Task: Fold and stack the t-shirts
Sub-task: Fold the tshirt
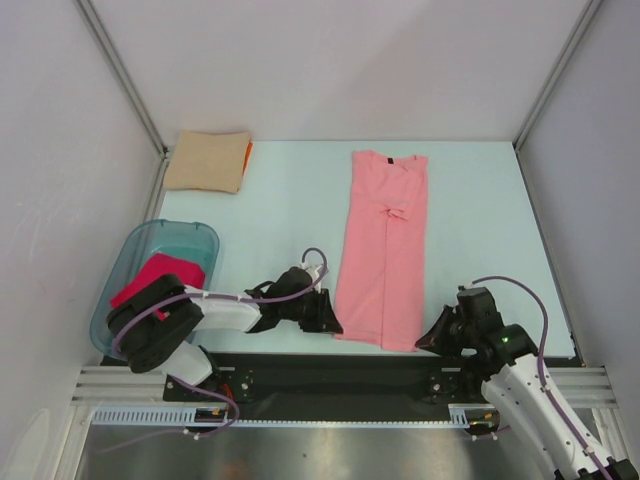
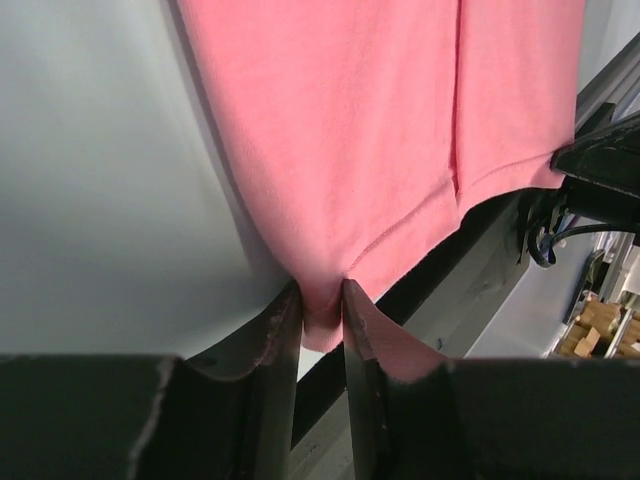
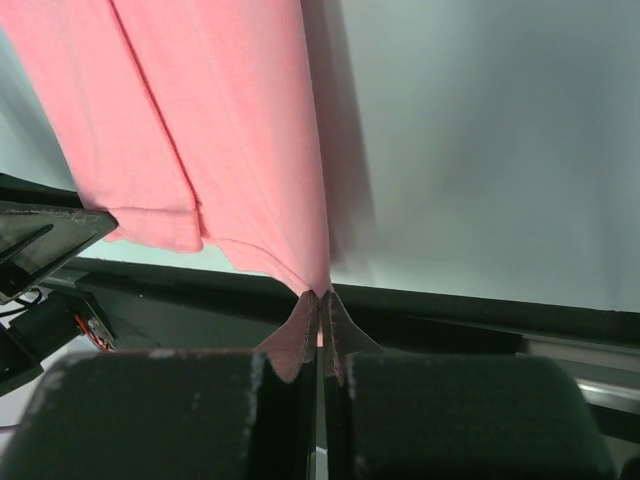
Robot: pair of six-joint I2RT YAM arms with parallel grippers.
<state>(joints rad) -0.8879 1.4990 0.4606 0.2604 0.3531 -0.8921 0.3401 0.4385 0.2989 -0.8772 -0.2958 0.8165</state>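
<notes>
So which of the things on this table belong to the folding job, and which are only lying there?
Belong to the job:
salmon-pink t-shirt, its near corners pinched by the left gripper and right gripper;
folded tan t-shirt;
orange t-shirt, only an edge showing beside the tan one;
crimson-pink t-shirt, inside the teal tub.

Only lying there:
the teal tub itself.

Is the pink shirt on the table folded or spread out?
Partly folded: the pink shirt lies as a narrow strip, sides turned in, not yet folded crosswise.
</notes>
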